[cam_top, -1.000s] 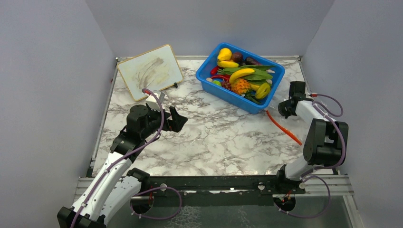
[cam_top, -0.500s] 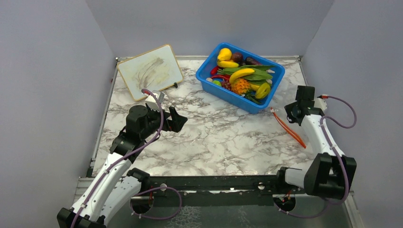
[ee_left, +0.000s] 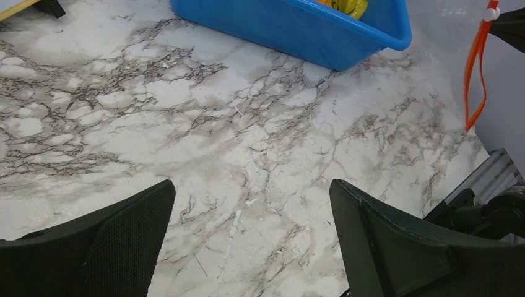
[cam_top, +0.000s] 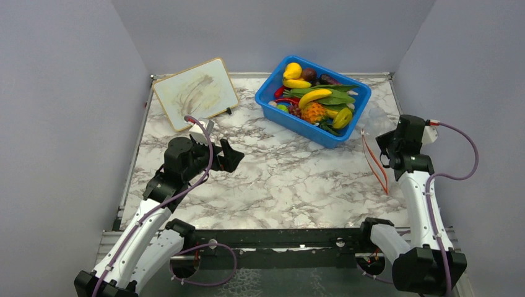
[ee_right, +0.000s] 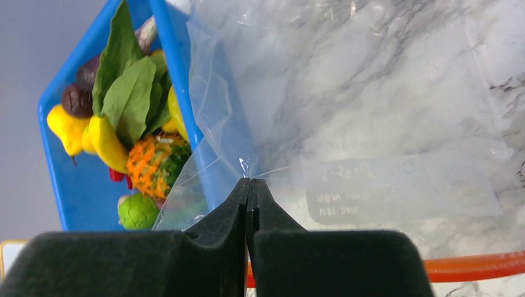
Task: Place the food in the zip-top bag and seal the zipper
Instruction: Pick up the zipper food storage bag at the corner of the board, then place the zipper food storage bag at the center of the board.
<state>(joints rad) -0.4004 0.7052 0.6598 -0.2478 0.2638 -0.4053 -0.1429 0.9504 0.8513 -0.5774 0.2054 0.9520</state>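
Observation:
The food fills a blue bin: orange pineapple, yellow bananas, a dark round fruit, green leaves. My right gripper is shut on the clear film of the zip-top bag and holds it up beside the bin's right end. The red-orange zipper hangs from it as an open loop. My left gripper is open and empty over the marble, left of centre.
The blue bin stands at the back right of the marble table. A small framed whiteboard lies at the back left. Grey walls enclose the table on three sides.
My right arm rose, carrying the bag up off the table. The zipper turned from a flat diagonal to a hanging loop. The left arm stayed still.

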